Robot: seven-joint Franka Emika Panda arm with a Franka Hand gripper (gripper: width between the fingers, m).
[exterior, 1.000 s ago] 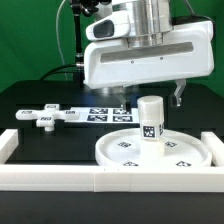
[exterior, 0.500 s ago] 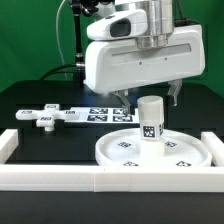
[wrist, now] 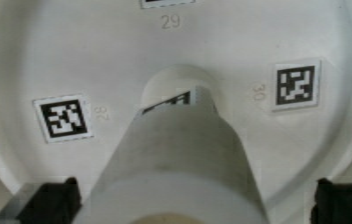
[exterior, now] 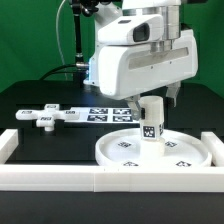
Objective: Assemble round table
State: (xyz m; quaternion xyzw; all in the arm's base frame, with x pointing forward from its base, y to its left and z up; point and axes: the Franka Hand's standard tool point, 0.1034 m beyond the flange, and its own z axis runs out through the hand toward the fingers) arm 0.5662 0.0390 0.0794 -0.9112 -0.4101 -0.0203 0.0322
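Note:
The large rimmed round disc lies flat on the black table near the front, tags up. The short cylindrical leg stands upright on the disc's middle. My gripper hangs right above the leg, with a grey finger showing at the exterior view's right. In the wrist view the leg rises toward the camera between my two fingertips, which stand apart on either side of it without touching. The disc fills the background. The cross-shaped base piece lies at the exterior view's left.
The white border rail runs along the table's front, with raised ends at both sides. The marker board lies behind the disc, partly hidden by my arm.
My gripper has moved down and toward the exterior view's right, closing in over the leg. The leg, disc and base piece have not moved.

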